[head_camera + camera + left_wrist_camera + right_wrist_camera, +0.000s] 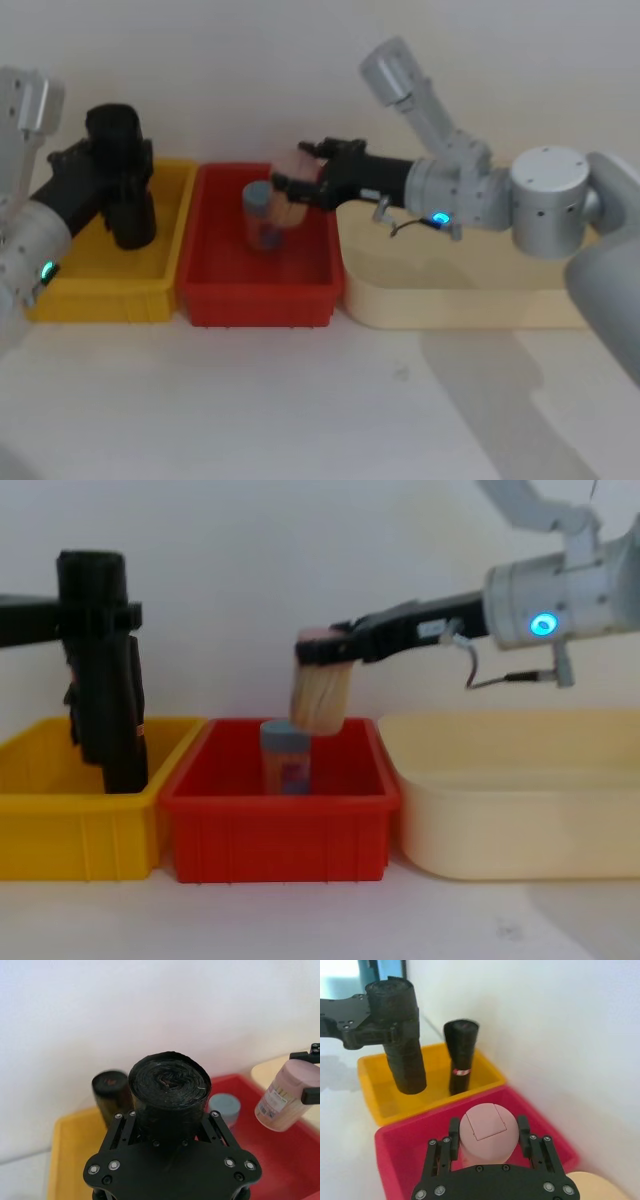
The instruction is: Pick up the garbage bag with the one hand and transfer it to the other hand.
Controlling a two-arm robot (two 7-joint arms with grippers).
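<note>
While left gripper [95,615] pinches bag [405,1060] at left, handover likely requires right gripper [322,648] to release its clamped bottle [320,700].

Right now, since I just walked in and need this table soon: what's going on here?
The left gripper is shut on the garbage bag, holding it upright with its lower end inside the yellow bin, beside a second black roll. The right gripper is shut on a pink-capped bottle above the red bin, where a grey-capped jar stands. The bag has not yet been handed over.
</note>
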